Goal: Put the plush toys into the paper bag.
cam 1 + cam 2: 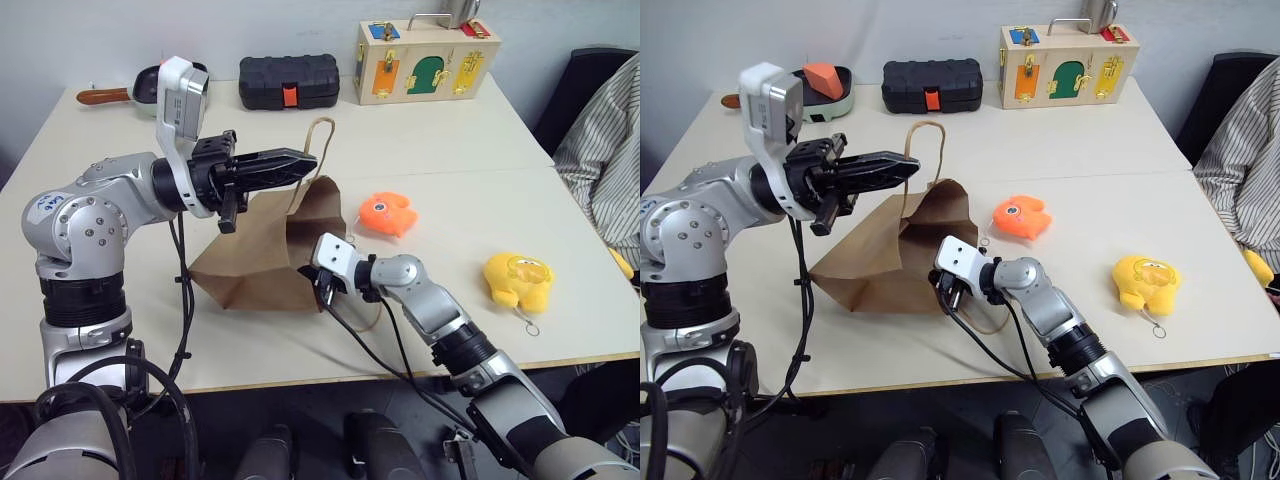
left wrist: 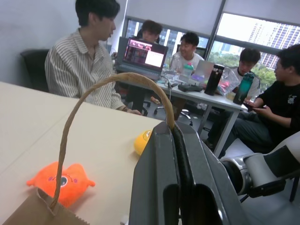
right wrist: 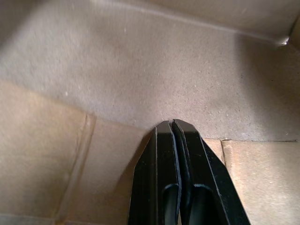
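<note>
Right hand [image 1: 948, 292] nearest, fingers pressed together, tips poked into the mouth of the paper bag [image 1: 875, 265], which lies on its side on the counter [image 1: 1060, 150]. Left hand [image 1: 300, 160] pinches one loop handle [image 1: 315, 150], lifting it. Orange plush [image 1: 1021, 217] sits just beside the bag, yellow plush [image 1: 1143, 282] well apart. Judgement: keep handle high, spread the mouth wide before fetching orange
</note>
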Controlling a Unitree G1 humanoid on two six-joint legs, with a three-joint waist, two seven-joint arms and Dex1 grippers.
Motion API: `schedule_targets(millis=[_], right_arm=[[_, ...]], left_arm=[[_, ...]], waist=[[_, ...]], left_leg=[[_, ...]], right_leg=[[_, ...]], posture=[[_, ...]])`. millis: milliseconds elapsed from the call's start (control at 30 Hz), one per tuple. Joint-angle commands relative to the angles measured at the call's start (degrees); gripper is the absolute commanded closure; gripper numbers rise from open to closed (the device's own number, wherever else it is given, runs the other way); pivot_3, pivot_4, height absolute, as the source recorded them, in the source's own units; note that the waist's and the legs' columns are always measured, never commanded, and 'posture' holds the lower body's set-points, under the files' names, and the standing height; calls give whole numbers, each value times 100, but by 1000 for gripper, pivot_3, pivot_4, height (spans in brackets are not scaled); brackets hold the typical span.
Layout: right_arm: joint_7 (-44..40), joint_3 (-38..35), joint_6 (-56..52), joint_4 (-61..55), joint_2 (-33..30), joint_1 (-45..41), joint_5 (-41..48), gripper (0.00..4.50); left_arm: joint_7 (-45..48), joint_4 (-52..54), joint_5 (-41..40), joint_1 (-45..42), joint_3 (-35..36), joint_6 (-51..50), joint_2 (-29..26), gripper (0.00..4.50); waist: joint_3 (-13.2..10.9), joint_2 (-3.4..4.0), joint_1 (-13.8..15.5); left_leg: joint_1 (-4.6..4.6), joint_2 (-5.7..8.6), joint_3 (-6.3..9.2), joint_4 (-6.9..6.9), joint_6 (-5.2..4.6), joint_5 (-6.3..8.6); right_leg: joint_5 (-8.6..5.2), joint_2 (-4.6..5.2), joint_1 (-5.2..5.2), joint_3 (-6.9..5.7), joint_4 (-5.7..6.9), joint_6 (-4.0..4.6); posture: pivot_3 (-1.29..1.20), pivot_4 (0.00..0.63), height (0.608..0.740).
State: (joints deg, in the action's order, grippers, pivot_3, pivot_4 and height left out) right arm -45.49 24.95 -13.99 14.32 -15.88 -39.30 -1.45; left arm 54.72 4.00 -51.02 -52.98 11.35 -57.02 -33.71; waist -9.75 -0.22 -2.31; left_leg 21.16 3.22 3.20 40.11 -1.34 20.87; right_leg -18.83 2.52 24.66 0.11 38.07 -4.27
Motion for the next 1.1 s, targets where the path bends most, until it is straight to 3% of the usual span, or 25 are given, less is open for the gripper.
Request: schedule_targets(millis=[33, 233, 333, 533, 700, 833, 933, 1100], right_arm=[[-19, 130, -135, 78, -135, 173, -297, 4427], [24, 98, -201, 71, -150, 229, -437, 4427], [48, -29, -277, -80, -151, 261, -345, 4427], [-139, -867, -1180, -1515, 30, 421, 811, 4427], [-573, -1708, -2294, -3098, -634, 655, 1921, 4427], [-704, -2472, -2906, -3472, -1327, 655, 2567, 4427], [-571, -2459, -2540, -3005, -1789, 504, 2116, 3885], [56, -1839, -1215, -1260, -1917, -145, 826, 2187]], left_arm=[[-179, -120, -458, -515, 499, -7, -24, 4500], [-172, -183, -510, -618, 484, -2, -112, 4500], [166, 157, 72, -3, -110, 449, -235, 4500], [307, 196, 648, 559, -563, 1107, -237, 4500], [388, 133, 765, 649, -595, 1257, -314, 4500], [467, 146, 789, 673, -619, 1276, -396, 4500], [512, 145, 797, 684, -622, 1277, -427, 4500], [555, 152, 855, 698, -663, 1306, -409, 4500]], waist=[[0, 0, 1], [2, 3, 17], [7, 11, 14], [12, 21, 58], [11, 24, 62], [10, 24, 87], [10, 23, 86], [10, 23, 56]], left_leg=[[0, 0, 0, -1, 0, 0], [-7, 2, 1, -1, 0, 0], [-8, 3, 1, -2, 0, 0], [4, 4, 6, 2, 5, -2], [6, 4, 6, -7, 4, -2], [7, 5, 11, -7, 2, -1], [7, 6, 10, -10, 0, 0], [6, 6, -2, -14, 1, 0]], right_leg=[[0, 0, -1, 0, -2, 0], [0, 1, -2, -1, 0, 0], [0, 1, -5, 0, 0, 0], [0, 2, -3, -1, -5, 0], [0, 2, 3, 0, -7, 0], [0, 2, -5, 1, -13, 0], [0, 3, -5, 4, -15, 0], [0, 1, 3, 15, -14, 0]], posture=[[0, 150, 740], [0, 150, 740], [0, 150, 740], [0, 150, 740], [0, 150, 740], [0, 150, 740], [0, 150, 740], [0, 150, 740]])
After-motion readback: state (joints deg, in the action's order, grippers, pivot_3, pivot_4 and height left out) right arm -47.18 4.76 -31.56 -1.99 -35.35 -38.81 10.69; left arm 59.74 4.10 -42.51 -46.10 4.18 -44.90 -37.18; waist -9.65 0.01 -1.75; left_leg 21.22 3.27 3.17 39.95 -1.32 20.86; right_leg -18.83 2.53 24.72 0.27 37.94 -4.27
